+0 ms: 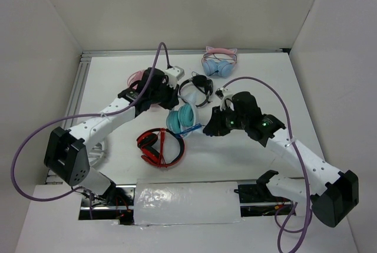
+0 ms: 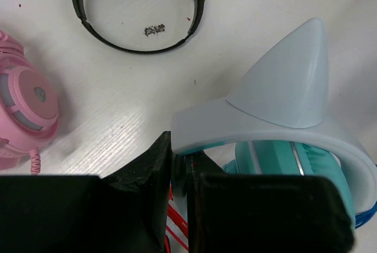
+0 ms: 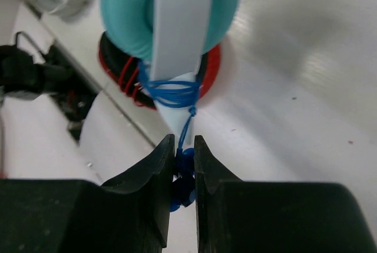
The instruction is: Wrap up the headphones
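Note:
The teal headphones [image 1: 181,118] are held in the air above the middle of the table, between my two grippers. In the left wrist view my left gripper [image 2: 179,170] is shut on the end of their white headband [image 2: 265,129], under a pale cat ear [image 2: 288,82], with a teal ear cup [image 2: 294,164] below. In the top view my left gripper [image 1: 169,101] is at their far left side. My right gripper [image 3: 184,173] is shut on the blue plug end of the thin blue cable [image 3: 174,91], which is wound several turns round the headband [image 3: 179,17]. In the top view my right gripper [image 1: 209,128] is just right of the headphones.
Red headphones [image 1: 160,147] lie close in front of the teal pair. Black headphones [image 1: 196,89] lie just behind. A light-blue pair with pink ears [image 1: 219,63] is at the back. A pink pair [image 2: 23,105] lies by my left wrist. A foil-covered strip [image 1: 187,203] lines the near edge.

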Available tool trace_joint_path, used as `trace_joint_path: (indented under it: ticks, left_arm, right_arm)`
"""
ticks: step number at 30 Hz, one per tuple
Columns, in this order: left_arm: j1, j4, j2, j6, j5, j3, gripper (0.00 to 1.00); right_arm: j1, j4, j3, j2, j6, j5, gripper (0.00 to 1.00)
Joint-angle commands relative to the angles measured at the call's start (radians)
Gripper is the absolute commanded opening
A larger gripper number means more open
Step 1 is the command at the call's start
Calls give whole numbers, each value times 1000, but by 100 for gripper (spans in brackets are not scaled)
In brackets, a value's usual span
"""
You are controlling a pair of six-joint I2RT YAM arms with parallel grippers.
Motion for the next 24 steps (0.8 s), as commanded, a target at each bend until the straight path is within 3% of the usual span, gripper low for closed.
trace_joint_path:
  ticks: [1, 7, 12, 15, 16, 20, 24]
  left_arm:
    - [-19, 76, 11, 60, -53, 10, 0]
    - [-67, 44, 83, 35, -154, 40, 0]
    - [-84, 0, 114, -92, -97, 99, 0]
    - [-84, -57, 117, -201, -54, 127, 0]
    - [-82, -74, 116, -236, -44, 138, 0]
    - [-82, -151, 108, -362, -34, 161, 0]
    - [-81, -171, 103, -451, 41, 164, 0]
  right_arm:
    - [-7, 27, 20, -8, 25, -218, 0]
    - [-12, 7, 91, 16, 38, -215, 0]
    - [-14, 50, 117, 57, 112, -163, 1]
    - [8, 49, 125, 92, 101, -36, 1]
    - [29, 26, 134, 101, 97, 103, 1]
    - [61, -85, 184, 172, 144, 398, 2]
    - [101, -68, 191, 216, 181, 488, 4]
